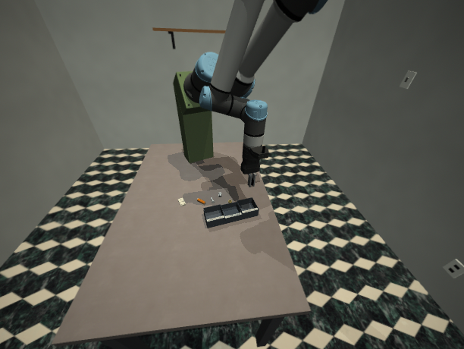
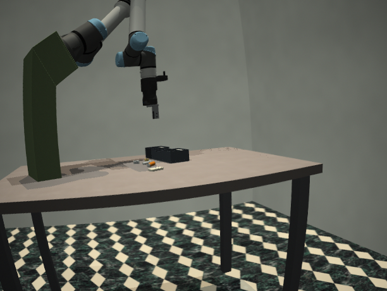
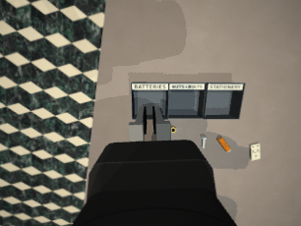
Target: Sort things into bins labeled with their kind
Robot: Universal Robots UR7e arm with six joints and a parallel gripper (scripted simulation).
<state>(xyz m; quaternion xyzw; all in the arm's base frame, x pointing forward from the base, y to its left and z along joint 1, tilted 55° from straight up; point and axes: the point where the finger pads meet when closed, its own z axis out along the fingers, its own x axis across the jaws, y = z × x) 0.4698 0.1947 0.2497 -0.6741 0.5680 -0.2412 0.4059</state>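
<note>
End effector (image 3: 150, 119) above BATTERIES bin (image 3: 149, 87)

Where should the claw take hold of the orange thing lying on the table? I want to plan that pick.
Grip the orange thing across its narrow middle, coming straight down from above. It lies flat and slanted on the table, long and slim, with free space on both long sides, so the claw should turn to match its slant.

The bins' (image 3: 187, 114) front strip reads BATTERIES, apparently NUTS+BOLTS, and STATIONERY, one per compartment.
</note>
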